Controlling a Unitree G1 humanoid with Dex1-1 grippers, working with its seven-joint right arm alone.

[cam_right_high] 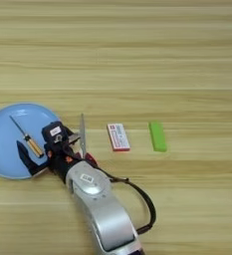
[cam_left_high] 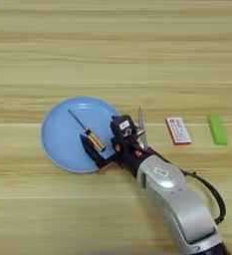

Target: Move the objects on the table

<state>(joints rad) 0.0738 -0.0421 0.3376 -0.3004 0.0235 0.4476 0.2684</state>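
Observation:
A round light-blue plate [cam_left_high: 62, 139] lies left of centre on the wooden table [cam_left_high: 112, 55]. The yellow-handled screwdriver [cam_left_high: 94, 140] rests on the plate, its shaft pointing up-left. My right gripper [cam_left_high: 100, 133] hovers over the plate's right edge, open, with one black finger [cam_left_high: 91, 149] below the handle and the other to its right. The scissors [cam_left_high: 141, 127] lie just right of the gripper; their blades show, while the red handles are mostly hidden under my wrist. Further right are the red-and-white box [cam_left_high: 178, 131] and the green block [cam_left_high: 217, 130].
My silver forearm [cam_left_high: 177, 199] comes in from the bottom right, with a black cable [cam_left_high: 212, 191] looping beside it. Bare wood fills the far half of the table and the near left.

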